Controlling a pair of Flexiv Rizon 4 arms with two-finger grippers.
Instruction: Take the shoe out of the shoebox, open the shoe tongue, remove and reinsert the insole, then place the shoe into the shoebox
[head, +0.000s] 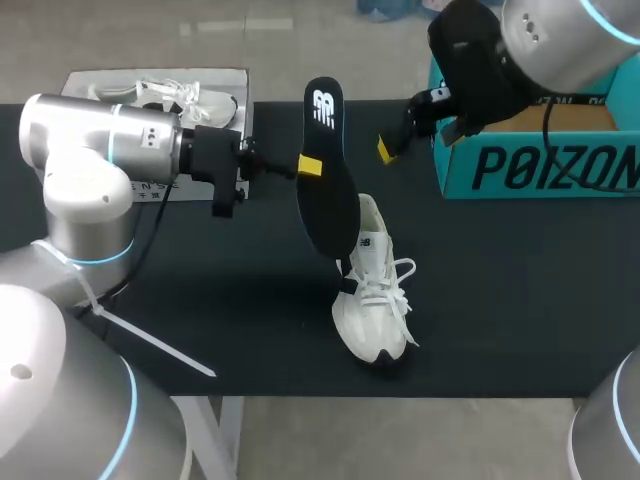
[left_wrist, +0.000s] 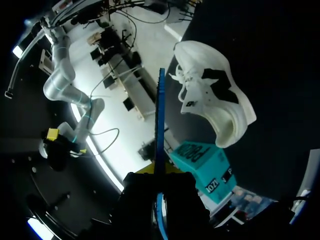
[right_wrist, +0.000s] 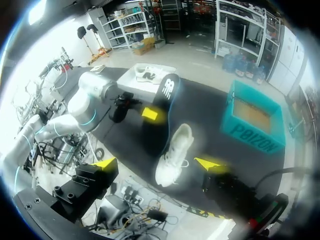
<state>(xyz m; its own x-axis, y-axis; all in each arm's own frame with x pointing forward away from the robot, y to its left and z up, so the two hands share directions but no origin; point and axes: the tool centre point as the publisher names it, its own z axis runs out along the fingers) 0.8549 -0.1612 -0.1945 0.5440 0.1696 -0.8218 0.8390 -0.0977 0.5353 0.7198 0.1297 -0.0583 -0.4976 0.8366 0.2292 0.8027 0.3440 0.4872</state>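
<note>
The insole could buckle or catch on the heel rim if pushed down, I judge, since it is thin and pinched only at mid-length. The shoe lies unheld on the table, so a push may tip or slide it. The insole is black with a white mark and stands upright, its lower end at the white, laced shoe's opening. The left gripper is clamped on the insole. The right gripper hangs with fingers wide apart near the teal shoebox.
</note>
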